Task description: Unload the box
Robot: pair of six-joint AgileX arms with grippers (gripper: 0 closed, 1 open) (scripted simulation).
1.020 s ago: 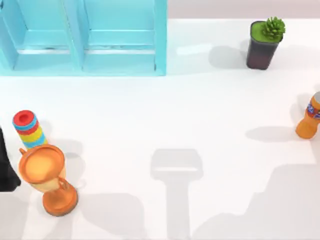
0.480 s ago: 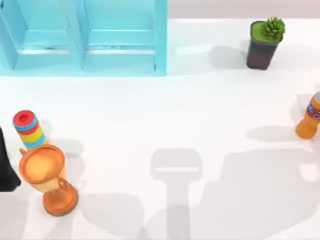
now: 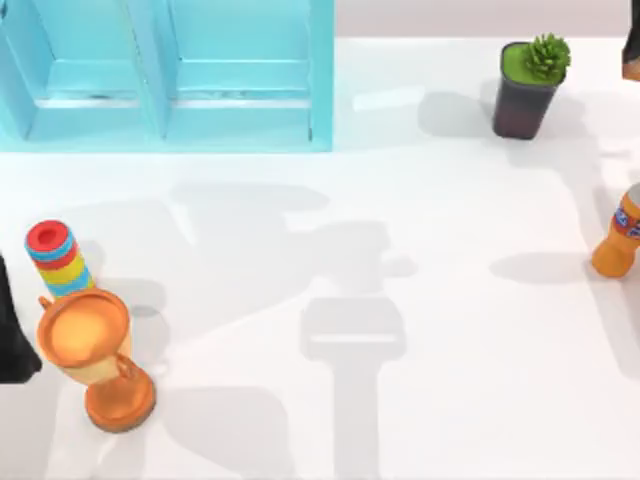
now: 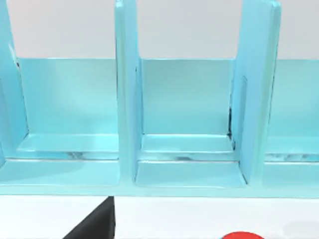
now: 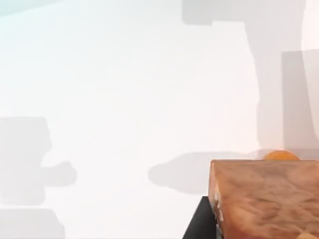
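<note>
The cyan box (image 3: 165,75) with open compartments stands at the back left of the table; in the left wrist view its compartments (image 4: 187,129) look bare. My right gripper (image 3: 632,45) is at the top view's far right edge, beyond the plant. A brown wood-grained block (image 5: 266,196) lies against its dark finger (image 5: 199,224), held above the white table. My left arm (image 3: 12,335) is parked at the left edge, beside the trophy, with one dark finger (image 4: 94,226) showing in its wrist view.
An orange trophy (image 3: 95,355) and a striped ring stack (image 3: 55,258) stand at the front left. A potted plant (image 3: 530,85) is at the back right. An orange bottle (image 3: 620,235) stands at the right edge. Arm shadows cross the middle of the table.
The large arm shadow has swept from the front right across to the middle and back of the table. My right gripper has come into the top view's upper right corner. The left arm has not moved.
</note>
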